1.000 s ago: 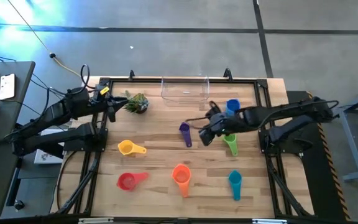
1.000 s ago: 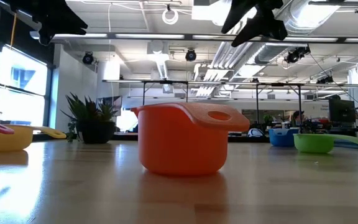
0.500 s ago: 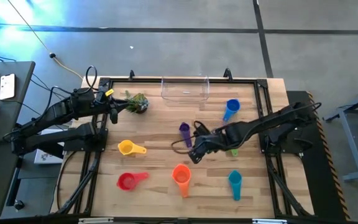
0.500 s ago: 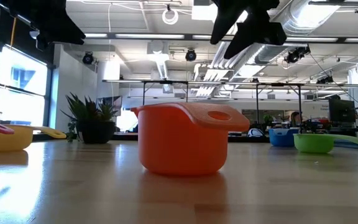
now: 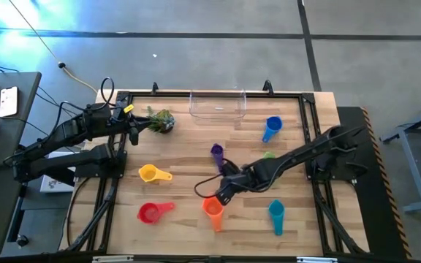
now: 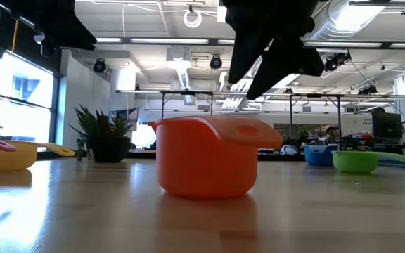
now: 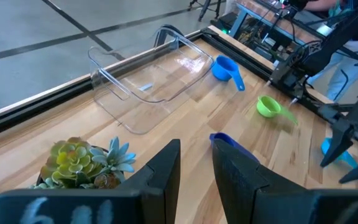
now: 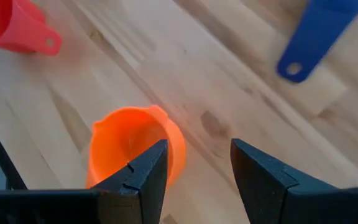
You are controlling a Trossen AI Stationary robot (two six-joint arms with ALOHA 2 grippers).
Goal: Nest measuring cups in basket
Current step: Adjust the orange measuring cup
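Right gripper (image 5: 224, 194) is hovering just above the orange cup (image 5: 213, 208) near the front of the bench (image 5: 188, 157), fingers (image 8: 143, 171) spread apart and holding nothing. Left gripper (image 5: 132, 124) is waiting at the back-left by the plant (image 5: 161, 119), fingers narrowly parted and empty. Basket (image 5: 217, 104) is sitting empty at the back edge, with the other cups scattered loose on the bench.

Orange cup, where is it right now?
In the high view the orange measuring cup sits near the table's front edge, between the red cup and the teal cup, with the right claw just above it.
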